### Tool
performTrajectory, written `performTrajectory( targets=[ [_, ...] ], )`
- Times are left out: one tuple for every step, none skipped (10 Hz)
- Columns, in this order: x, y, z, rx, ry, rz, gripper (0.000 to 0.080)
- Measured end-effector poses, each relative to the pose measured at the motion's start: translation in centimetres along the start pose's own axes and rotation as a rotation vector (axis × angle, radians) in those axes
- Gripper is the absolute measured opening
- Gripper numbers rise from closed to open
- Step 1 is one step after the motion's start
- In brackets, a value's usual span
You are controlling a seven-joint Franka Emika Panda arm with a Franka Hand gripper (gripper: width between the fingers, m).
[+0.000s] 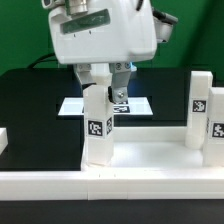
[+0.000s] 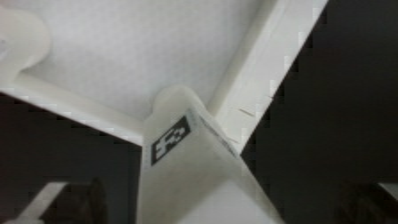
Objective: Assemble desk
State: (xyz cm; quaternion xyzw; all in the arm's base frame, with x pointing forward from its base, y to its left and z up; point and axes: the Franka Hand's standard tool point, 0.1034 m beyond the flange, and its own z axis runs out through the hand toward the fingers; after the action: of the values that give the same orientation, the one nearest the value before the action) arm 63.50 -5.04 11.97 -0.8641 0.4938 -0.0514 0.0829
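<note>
The black tabletop (image 1: 30, 100) spreads across the scene, and on it lies the desk's top — a large white plastic rectangular slab (image 1: 150, 160) with a raised rim, filling the near part of the exterior view. In the wrist view the same slab (image 2: 125, 60) shows as a pale flat field with its rim running along one edge and a round corner socket (image 2: 22, 45) at the picture's edge.

Above it hangs the bulky white-and-grey robot arm head (image 1: 100, 30), reaching down over the slab.

Behind the slab, flat on the black surface, sits the thin white marker board (image 1: 75, 105), partly hidden by the arm and the post in front of it.

Three white square plastic post legs with black-and-white tags stand upright on the slab: one near leg (image 1: 97, 125) towards the exterior view's left, directly under the arm, and two more at the exterior view's right — one far leg (image 1: 200, 105) and an edge leg (image 1: 217, 130) cut by the frame. The wrist view looks down on the near leg's (image 2: 187, 140) tagged face.

The two-finger gripper (image 1: 108, 82) stands released, its grey fingers (image 1: 120, 80) spread at the top of the near leg; whether they touch it cannot be told.
</note>
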Motion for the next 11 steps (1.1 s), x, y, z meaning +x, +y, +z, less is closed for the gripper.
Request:
performTrajectory(
  targets=[
    [0.09,0.12,0.03,-0.009,0.004,-0.098,0.0649],
    [0.23,0.26,0.17,-0.040,0.009,-0.336,0.0649],
    [0.48,0.09,0.07,-0.044,-0.018,-0.485,0.0649],
    [0.84,0.03,0.03,-0.039,-0.006,-0.452,0.0649],
    [0.80,0.05,0.09,-0.040,-0.005,-0.422,0.0649],
    [0.88,0.09,0.08,-0.040,-0.004,-0.421,0.0522],
    [0.87,0.09,0.10,-0.039,-0.003,-0.343,0.0522],
    [0.88,0.11,0.11,-0.040,-0.002,-0.276,0.0382],
    [0.98,0.27,0.14,-0.042,-0.001,-0.229,0.0293],
    [1.00,0.35,0.16,-0.046,-0.001,-0.079,0.0293],
    [1.00,0.45,0.18,-0.056,-0.010,0.111,0.0293]
  ],
)
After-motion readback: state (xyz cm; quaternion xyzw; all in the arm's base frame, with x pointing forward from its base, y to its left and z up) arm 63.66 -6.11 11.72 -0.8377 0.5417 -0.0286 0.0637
